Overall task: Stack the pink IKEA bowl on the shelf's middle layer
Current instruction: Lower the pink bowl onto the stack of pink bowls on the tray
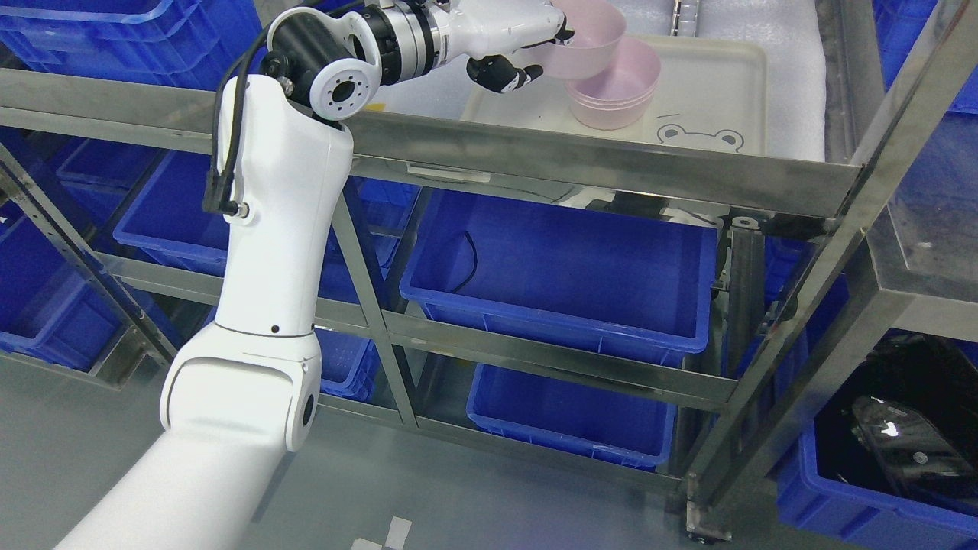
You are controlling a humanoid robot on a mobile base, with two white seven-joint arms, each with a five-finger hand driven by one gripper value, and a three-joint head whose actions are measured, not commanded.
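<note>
Pink bowl (584, 34) gripped at its rim by the left hand (508, 46) fingers (510, 75), tilted just above and touching the pink stack (615, 88) on the cream tray (710, 84); placing step, likely needing levelling, lowering, then release.

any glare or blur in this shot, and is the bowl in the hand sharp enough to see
Head view: bright and even, no motion blur. Reflections streak the steel shelf rail and the steel top at right. The held pink bowl is sharp, though the top edge crops its rim, and the left robot hand covers its near side. The stacked bowls on the tray look pale but distinct.
</note>
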